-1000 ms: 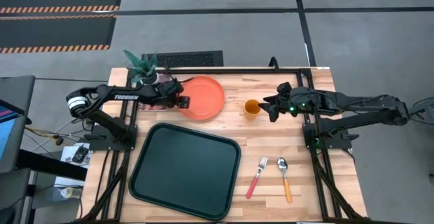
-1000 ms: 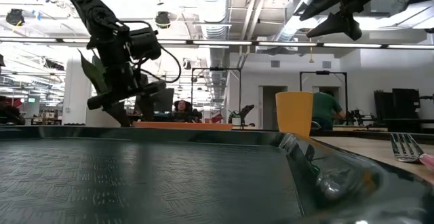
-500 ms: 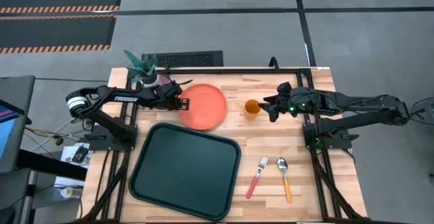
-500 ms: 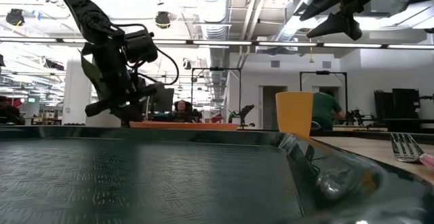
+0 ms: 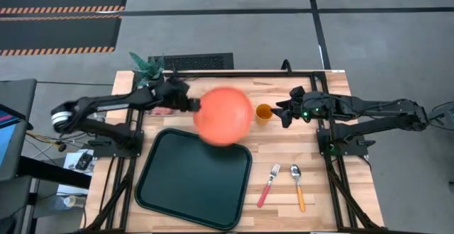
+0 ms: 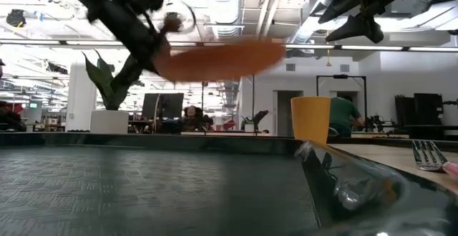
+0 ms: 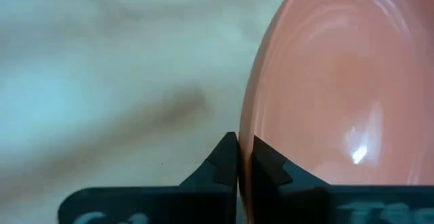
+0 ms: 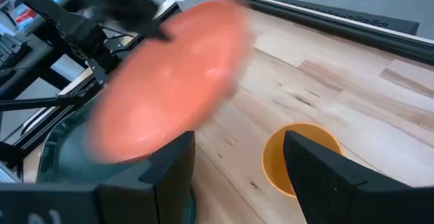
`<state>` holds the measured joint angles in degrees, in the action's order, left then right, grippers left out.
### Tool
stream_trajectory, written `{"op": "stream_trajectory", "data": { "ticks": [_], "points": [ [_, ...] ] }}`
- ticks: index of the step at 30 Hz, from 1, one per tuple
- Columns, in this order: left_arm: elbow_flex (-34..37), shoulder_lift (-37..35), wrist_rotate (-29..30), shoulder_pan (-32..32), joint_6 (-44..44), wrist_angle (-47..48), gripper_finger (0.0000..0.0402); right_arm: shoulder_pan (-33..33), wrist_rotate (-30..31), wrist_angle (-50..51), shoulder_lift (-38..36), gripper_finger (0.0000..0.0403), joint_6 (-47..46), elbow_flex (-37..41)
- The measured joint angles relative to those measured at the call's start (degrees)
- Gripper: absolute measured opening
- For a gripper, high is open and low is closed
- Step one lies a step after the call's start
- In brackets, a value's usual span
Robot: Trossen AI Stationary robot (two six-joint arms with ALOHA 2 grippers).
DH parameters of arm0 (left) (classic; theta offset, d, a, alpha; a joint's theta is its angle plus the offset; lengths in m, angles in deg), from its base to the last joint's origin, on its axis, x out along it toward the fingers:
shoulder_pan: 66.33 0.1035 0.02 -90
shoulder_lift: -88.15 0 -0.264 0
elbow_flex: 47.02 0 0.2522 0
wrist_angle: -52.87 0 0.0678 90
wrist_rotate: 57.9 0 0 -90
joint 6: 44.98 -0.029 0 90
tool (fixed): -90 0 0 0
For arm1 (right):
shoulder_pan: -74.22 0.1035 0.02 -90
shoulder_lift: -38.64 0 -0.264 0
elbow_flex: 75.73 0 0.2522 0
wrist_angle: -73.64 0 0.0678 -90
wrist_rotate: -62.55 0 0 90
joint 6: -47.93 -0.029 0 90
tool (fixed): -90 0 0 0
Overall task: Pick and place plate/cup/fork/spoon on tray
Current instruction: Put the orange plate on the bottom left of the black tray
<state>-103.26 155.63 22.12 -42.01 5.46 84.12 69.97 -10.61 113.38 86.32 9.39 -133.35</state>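
Note:
The orange-red plate [image 5: 223,115] hangs in the air over the far edge of the dark green tray [image 5: 193,177], with my left gripper [image 5: 193,105] shut on its left rim. The low view shows the plate [image 6: 218,57] well above the table. The small orange-yellow cup [image 5: 263,113] stands upright on the table just right of the plate. My right gripper [image 5: 281,112] hovers open beside and above the cup [image 8: 298,157]. The fork [image 5: 269,184] and the spoon [image 5: 298,186] lie flat on the wood, right of the tray. My left gripper pinches the plate's rim [image 7: 249,119] between its two fingers, at the edge nearest the table's left side. The fingers come at a slant from the left. The plate is lifted clear of table and tray, close to level, reaching out rightward from the fingers.
A potted green plant [image 5: 147,67] in a white pot [image 6: 109,121] stands at the table's far left corner, behind my left arm. Bare wood lies between the tray and the cup. Black frame rails run along the table's edges.
My left gripper has shut on the plate's left rim, then risen and swung toward the table's right. The plate first slid a little toward the near side on the table and is now lifted clear, over the tray's far edge.

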Motion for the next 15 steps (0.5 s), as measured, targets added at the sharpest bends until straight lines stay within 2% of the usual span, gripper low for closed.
{"op": "stream_trajectory", "data": {
  "ticks": [2,4,6,10,15],
  "points": [
    [0.00,-5.86,-2.89,-4.39,0.25,7.08,0.0000,0.00,0.00,0.96,0.00,0.0250,0.00,0.00],
    [-0.02,-11.59,-2.53,-10.23,2.35,15.98,0.0000,0.00,0.00,1.54,0.00,0.0250,0.00,0.00],
    [-0.02,-17.03,0.16,-17.29,6.40,24.37,0.0000,0.00,0.00,2.02,0.00,0.0250,0.00,0.00],
    [0.00,-25.93,7.78,-31.84,18.07,34.55,0.0000,0.00,0.00,2.14,0.00,0.0250,0.04,0.00],
    [0.00,-30.47,14.80,-47.37,32.06,41.30,0.0000,0.00,0.00,2.10,0.00,0.0250,0.20,0.00]
  ]
}}
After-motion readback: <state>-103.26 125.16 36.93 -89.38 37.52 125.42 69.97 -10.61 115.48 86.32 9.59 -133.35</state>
